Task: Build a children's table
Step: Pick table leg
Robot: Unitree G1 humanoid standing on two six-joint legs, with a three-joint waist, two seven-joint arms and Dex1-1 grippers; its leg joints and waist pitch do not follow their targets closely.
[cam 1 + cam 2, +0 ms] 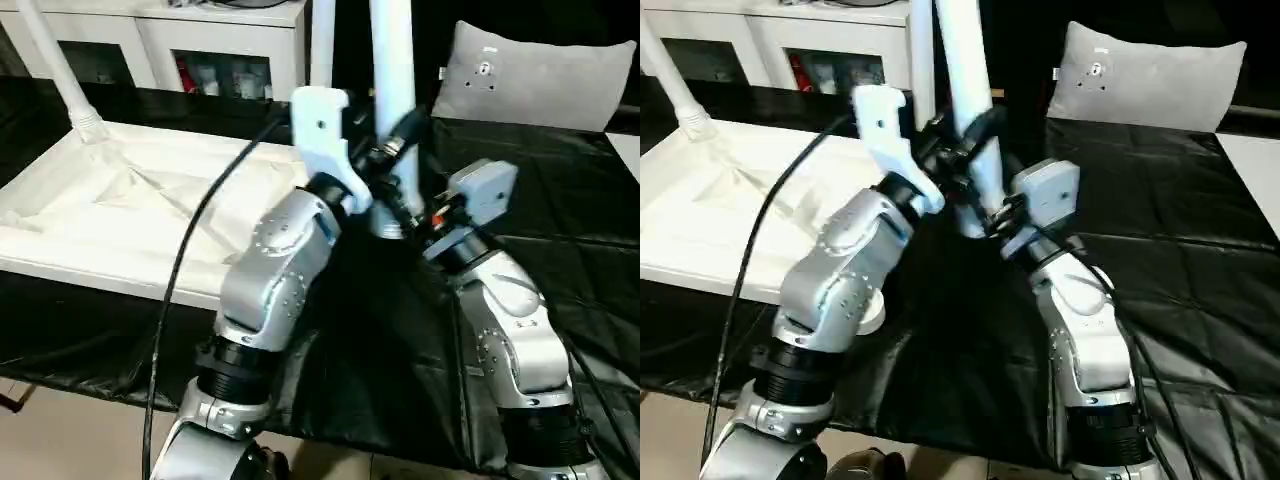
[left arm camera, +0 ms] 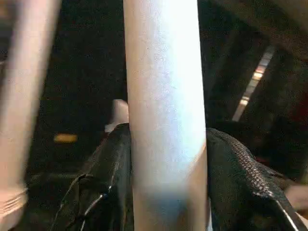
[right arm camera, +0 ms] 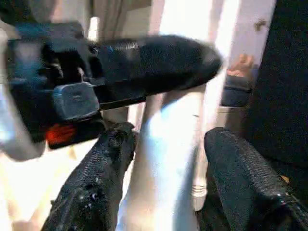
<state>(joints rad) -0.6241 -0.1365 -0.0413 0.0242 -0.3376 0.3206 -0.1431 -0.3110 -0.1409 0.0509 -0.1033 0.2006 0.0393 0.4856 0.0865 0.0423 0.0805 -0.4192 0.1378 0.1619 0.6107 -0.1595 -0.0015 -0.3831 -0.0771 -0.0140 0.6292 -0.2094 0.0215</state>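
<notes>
Upright white leg [image 1: 392,80] in the air right of the tabletop, clamped by the left gripper [image 2: 166,159] with the right gripper [image 3: 168,159] straddling it lower, fingers apart: probably light, stiff, slippery, best gripped low.

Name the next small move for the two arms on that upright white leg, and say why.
Probably keep the left gripper clamped on the leg and let the right gripper regrip it. The left jaws press both sides of the tube. On the right, one jaw touches the leg and the other stands clear. The leg's foot hangs in the air right of the upturned tabletop, seemingly unseated.
</notes>
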